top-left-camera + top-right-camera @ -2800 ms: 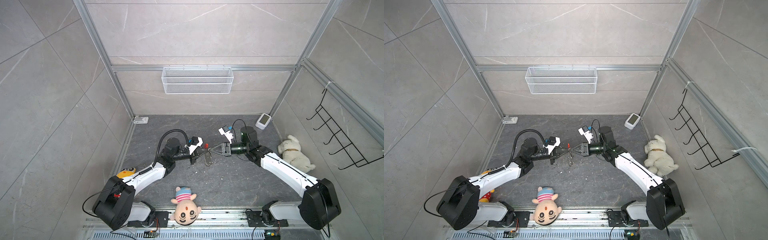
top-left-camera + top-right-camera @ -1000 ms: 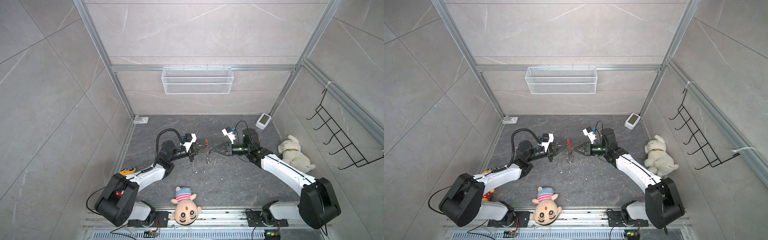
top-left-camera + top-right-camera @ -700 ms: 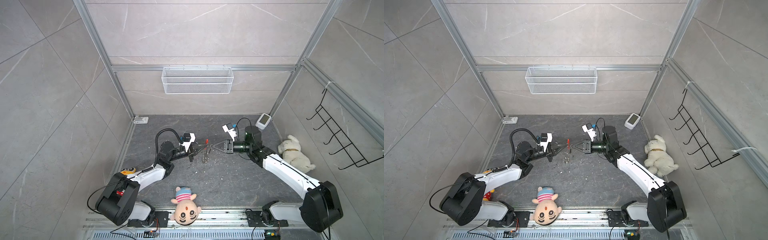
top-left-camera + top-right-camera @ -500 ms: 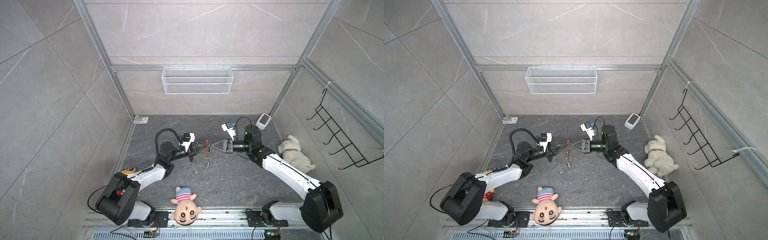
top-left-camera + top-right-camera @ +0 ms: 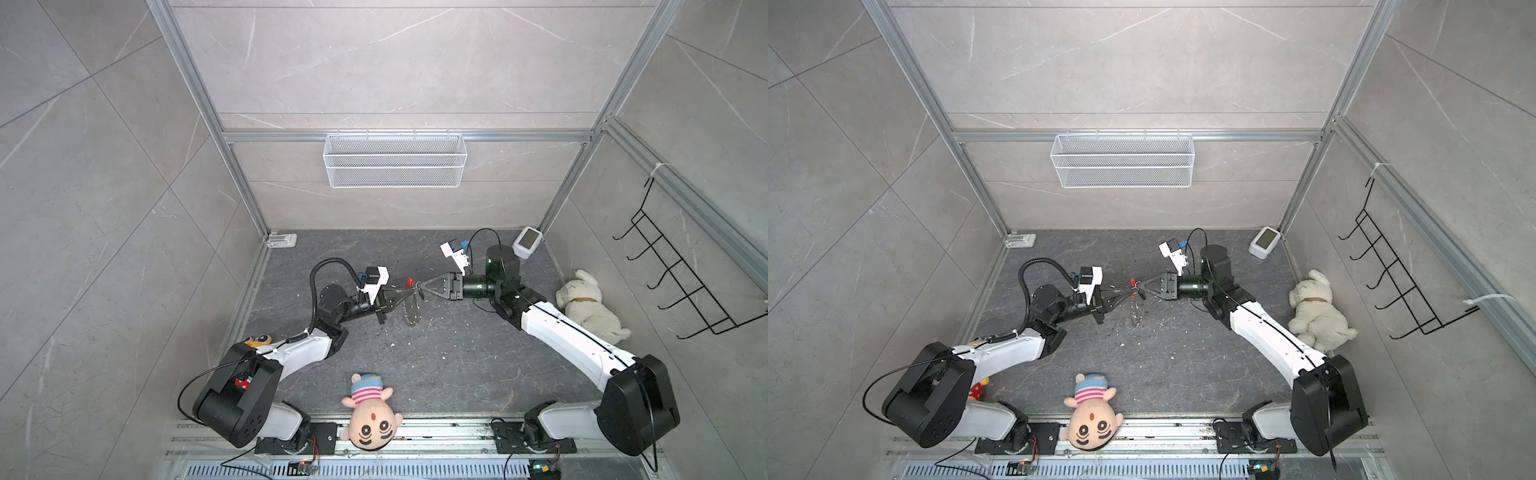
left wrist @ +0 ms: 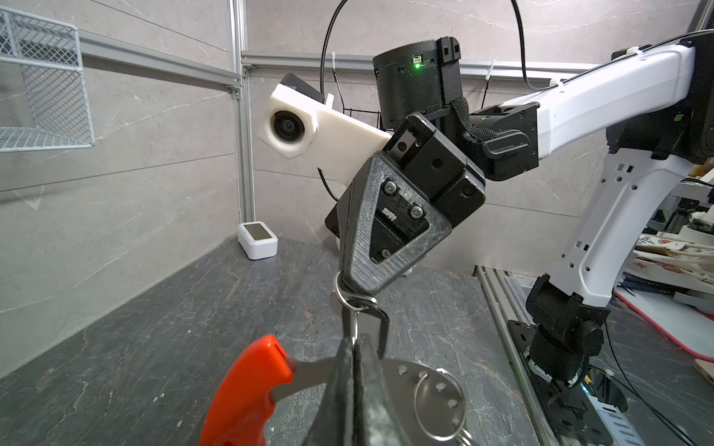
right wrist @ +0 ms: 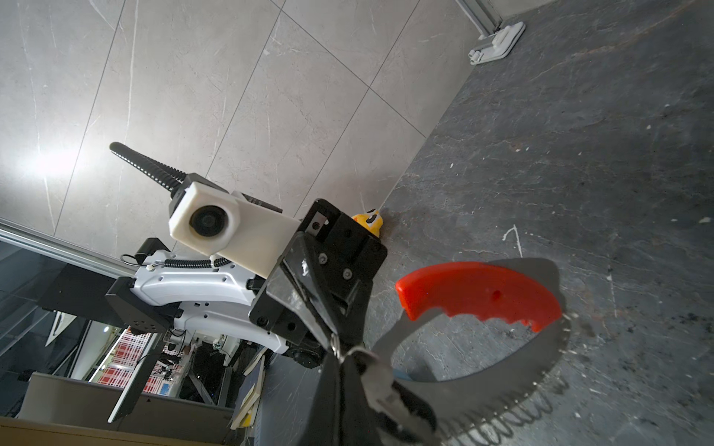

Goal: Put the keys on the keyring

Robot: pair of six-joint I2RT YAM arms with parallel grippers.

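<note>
One keyring (image 7: 479,291) between left jaws

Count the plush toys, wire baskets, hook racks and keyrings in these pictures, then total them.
Plush toys: 3 (striped-shirt doll, white dog, yellow toy, partly hidden)
Wire basket: 1
Hook rack: 1
Keyring: 1
Total: 6

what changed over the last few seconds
The left pincer, shut on the large oval metal keyring with a red plastic segment, drew back slightly toward its own side. The right pincer, shut on the small dark keys, followed. Both grips held; the white plush animal stayed put.
</note>
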